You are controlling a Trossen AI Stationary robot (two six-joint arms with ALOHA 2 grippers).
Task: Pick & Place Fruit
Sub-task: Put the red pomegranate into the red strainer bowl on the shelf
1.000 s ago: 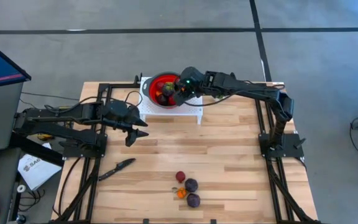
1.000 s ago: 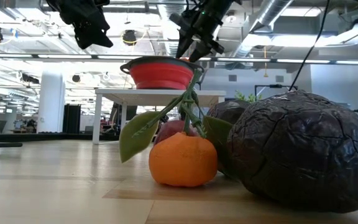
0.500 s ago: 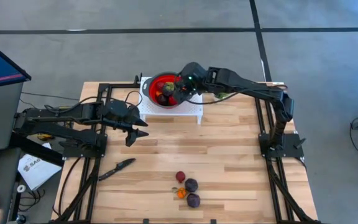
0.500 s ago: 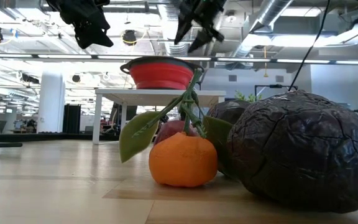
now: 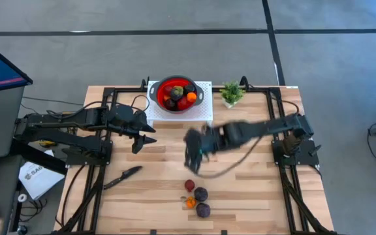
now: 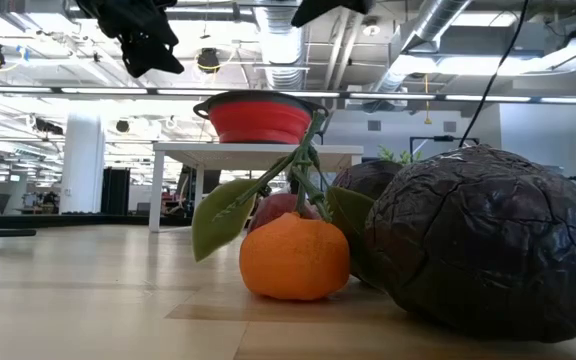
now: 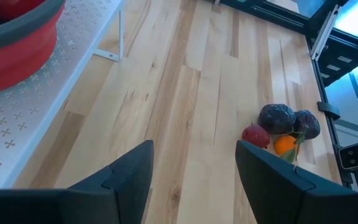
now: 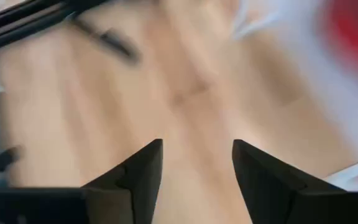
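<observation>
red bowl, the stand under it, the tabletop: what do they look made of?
Red collapsible bowl: likely matte silicone, going by its stepped fold rings and dark rim. White perforated stand: probably painted sheet metal, thin with punched cross-shaped holes. Light wooden tabletop: butcher-block wood, with visible joined strips and grain.

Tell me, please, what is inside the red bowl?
The red bowl holds several fruit: orange, red and dark pieces show. Anything lying beneath them is covered.
</observation>
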